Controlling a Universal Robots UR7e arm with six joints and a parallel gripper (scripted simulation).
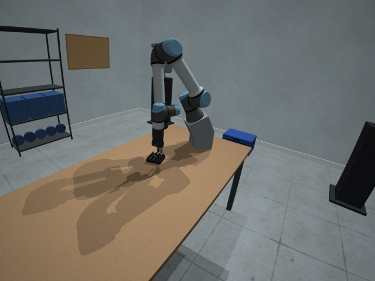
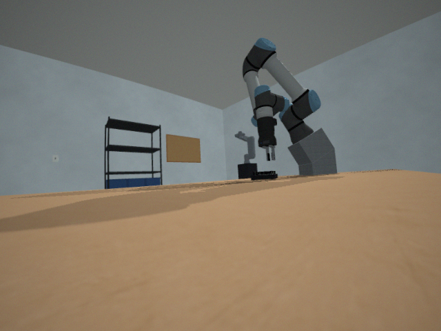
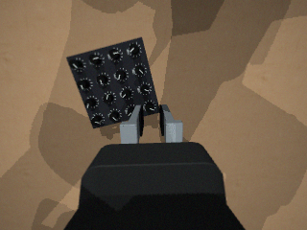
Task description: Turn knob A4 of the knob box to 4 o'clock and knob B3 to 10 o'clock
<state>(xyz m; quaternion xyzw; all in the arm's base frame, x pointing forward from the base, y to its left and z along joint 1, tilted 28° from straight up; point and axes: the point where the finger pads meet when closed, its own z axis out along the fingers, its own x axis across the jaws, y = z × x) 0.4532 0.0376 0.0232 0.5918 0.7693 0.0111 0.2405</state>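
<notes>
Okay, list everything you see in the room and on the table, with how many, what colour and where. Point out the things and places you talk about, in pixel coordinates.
knob box (image 1: 154, 157) (image 2: 264, 175) (image 3: 112, 83): one, black, on the table
table (image 1: 127, 242) (image 2: 249, 267): one, light brown, under arm and box
shelf rack (image 1: 61, 72) (image 2: 160, 153): one, black, left, by the wall
bins (image 1: 33, 105): three, blue, on the rack
round objects (image 1: 40, 133): five, blue, bottom shelf
board (image 1: 87, 51) (image 2: 183, 148): one, orange-brown, on the wall
chest (image 1: 239, 136): one, blue, on the floor behind the table
robot arm (image 1: 187, 75) (image 2: 284, 74): one, grey, white and blue, on a grey pedestal
gripper (image 1: 159, 151) (image 2: 271, 158) (image 3: 152, 114): one, black with grey fingers, above the box
</notes>
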